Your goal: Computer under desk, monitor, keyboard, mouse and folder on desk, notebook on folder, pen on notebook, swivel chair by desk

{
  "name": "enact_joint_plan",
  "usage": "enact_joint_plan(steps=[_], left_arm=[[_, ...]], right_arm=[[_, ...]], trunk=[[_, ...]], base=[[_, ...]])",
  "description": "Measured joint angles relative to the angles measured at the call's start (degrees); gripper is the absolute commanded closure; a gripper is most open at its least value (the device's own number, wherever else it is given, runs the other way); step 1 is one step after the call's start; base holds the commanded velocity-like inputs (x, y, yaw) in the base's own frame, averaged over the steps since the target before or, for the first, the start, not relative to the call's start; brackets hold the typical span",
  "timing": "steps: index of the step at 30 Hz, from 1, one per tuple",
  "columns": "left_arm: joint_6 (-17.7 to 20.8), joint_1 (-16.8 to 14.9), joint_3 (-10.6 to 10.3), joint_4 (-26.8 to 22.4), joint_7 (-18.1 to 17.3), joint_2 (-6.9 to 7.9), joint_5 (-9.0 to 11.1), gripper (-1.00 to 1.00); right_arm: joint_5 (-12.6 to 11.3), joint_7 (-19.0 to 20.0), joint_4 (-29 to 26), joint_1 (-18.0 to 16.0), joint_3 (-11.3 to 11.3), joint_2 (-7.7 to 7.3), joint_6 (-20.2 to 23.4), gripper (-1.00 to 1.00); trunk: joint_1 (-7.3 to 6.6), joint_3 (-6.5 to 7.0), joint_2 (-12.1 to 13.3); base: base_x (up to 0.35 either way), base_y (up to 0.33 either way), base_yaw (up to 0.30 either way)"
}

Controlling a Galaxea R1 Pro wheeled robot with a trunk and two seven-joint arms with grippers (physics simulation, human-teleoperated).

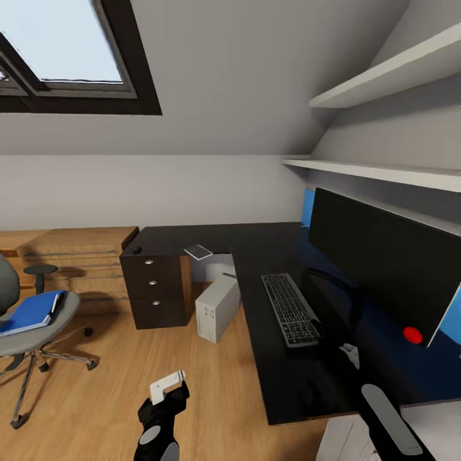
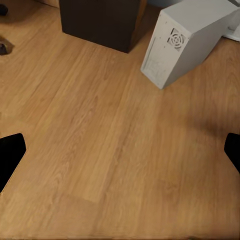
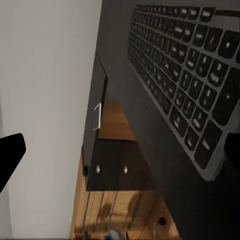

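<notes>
at the far left, well away from both my grippers, the swivel chair (image 1: pixel 29 326) stood on the wooden floor (image 2: pixel 110 150) with the blue folder (image 1: pixel 31 312) lying on its seat, a dark notebook-like edge along the folder's far side that i could not make out properly. my left gripper (image 1: pixel 168 383) hung low over bare floor, its fingers (image 2: pixel 11 152) spread wide and holding nothing; ahead of them stood the black drawer unit (image 1: pixel 155 288) and the light grey computer (image 1: pixel 216 307), which sat beside the unit at the desk's inner corner. beyond that, on the desk (image 1: pixel 269 365), a small black mouse (image 1: pixel 136 249) rested at the far corner above the drawers, far from the keyboard (image 1: pixel 291 308), and a pale flat object (image 1: pixel 198 251) lay a little further along.

my right gripper (image 1: pixel 349 354) hovered just past the near end of the keyboard, over the desk top, and its fingers (image 3: pixel 11 155) were parted and empty. the monitor (image 1: pixel 378 262) stood close beside it, behind the keyboard.

the risk i judged: any swing of my right arm toward the mouse could have clipped the monitor's stand or shoved the keyboard askew, since both were so close to my fingers. turning toward the chair, my left arm could have bumped the computer out from the desk.
</notes>
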Motion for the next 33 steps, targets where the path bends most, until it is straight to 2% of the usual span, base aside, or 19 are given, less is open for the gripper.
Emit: enact_joint_plan(steps=[10,15,20,22,24,25,27,33], left_arm=[[0.03,-0.01,-0.01,-0.01,0.00,0.07,0.59,-1.00],[0.06,-0.01,-0.01,0.01,0.00,0.09,0.64,-1.00],[0.06,-0.01,0.24,0.01,0.01,0.14,0.68,-1.00],[0.06,-0.01,0.30,0.05,0.01,0.16,0.69,-1.00],[0.06,-0.01,0.34,0.05,0.01,0.18,0.70,-1.00],[0.06,-0.01,0.34,0.03,0.01,0.18,0.70,-1.00],[0.06,-0.01,0.35,0.06,0.01,0.18,0.70,-1.00],[0.06,-0.01,0.35,0.07,0.01,0.18,0.65,-1.00]], right_arm=[[0.06,0.23,-0.36,0.00,0.21,0.00,-0.22,-1.00],[0.17,0.38,-0.87,0.00,1.44,0.00,-0.45,-1.00],[0.32,0.28,-3.12,0.00,4.20,0.44,-0.64,-1.00],[0.47,0.16,-3.50,0.00,6.13,0.74,-0.68,-1.00],[0.62,0.31,-4.05,0.01,9.41,0.87,-0.33,-1.00],[0.66,0.34,-4.15,0.01,10.19,0.87,-0.29,-1.00],[0.71,0.37,-4.23,0.01,11.30,0.92,-0.33,-1.00],[0.74,0.32,-4.25,0.01,11.95,0.97,-0.50,-1.00]], trunk=[[0.00,0.00,0.00],[-0.01,0.00,0.00],[-0.03,0.00,0.00],[-0.03,0.00,0.00],[-0.03,0.00,0.00],[-0.03,0.00,0.00],[-0.04,0.00,0.00],[-0.04,0.00,0.00]], base=[[-0.264,0.231,0.000],[-0.186,0.279,0.000],[-0.049,0.313,0.000],[-0.008,0.326,0.000],[0.025,0.331,0.000],[0.054,0.331,0.000],[0.071,0.331,0.000],[0.082,0.331,0.000]])
